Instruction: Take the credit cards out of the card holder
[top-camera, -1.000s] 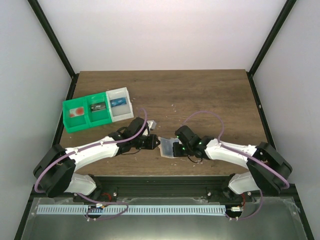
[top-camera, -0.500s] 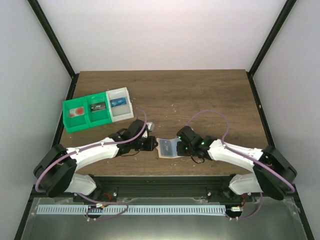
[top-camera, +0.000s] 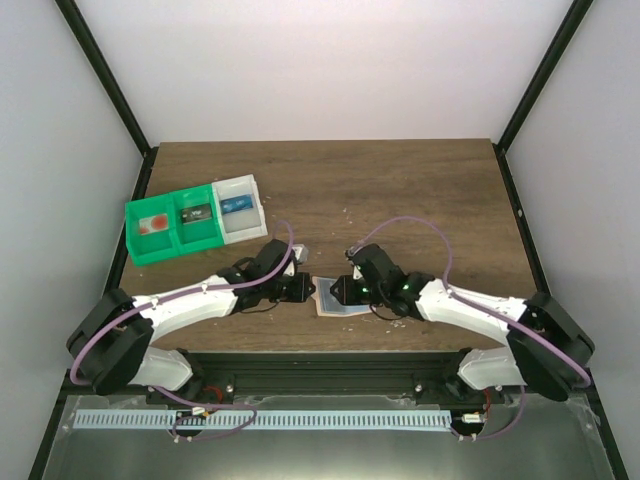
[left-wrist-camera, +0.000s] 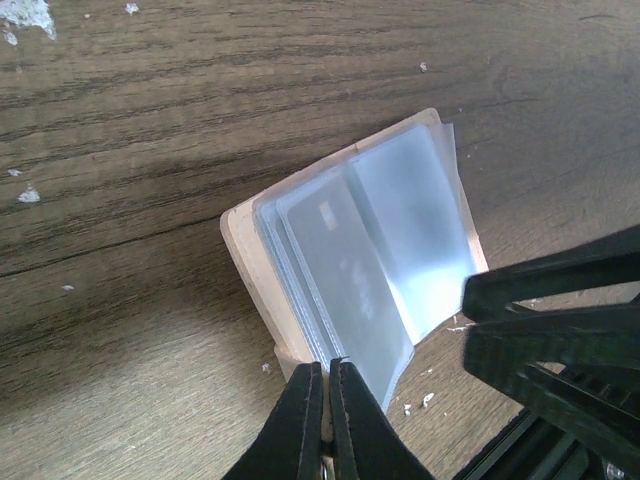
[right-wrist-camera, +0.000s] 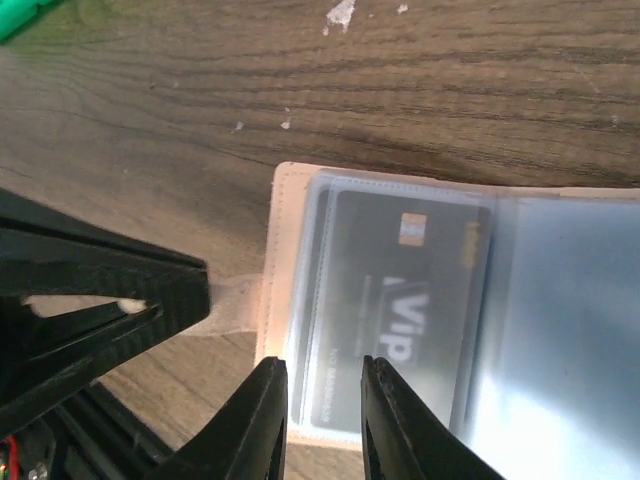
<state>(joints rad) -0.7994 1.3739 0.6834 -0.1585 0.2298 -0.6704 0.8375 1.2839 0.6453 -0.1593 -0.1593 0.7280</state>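
Note:
The tan card holder lies open on the table between the two arms. In the right wrist view, a black credit card with white print sits inside its clear sleeve. My left gripper is shut on the holder's small side tab. My right gripper hovers over the holder's near left corner. Its jaws stand a little apart, with the sleeve's edge showing below the gap and nothing pinched. In the left wrist view the holder shows pale clear sleeves, with the right fingers beside them.
A green bin and a white bin, each with small items in it, stand at the back left. White flecks dot the wooden table. The table's near edge and black rail run just below the holder.
My right gripper has opened from shut and shifted slightly left over the holder, whose clear sleeve now lies flatter. The left gripper has kept its hold on the tab.

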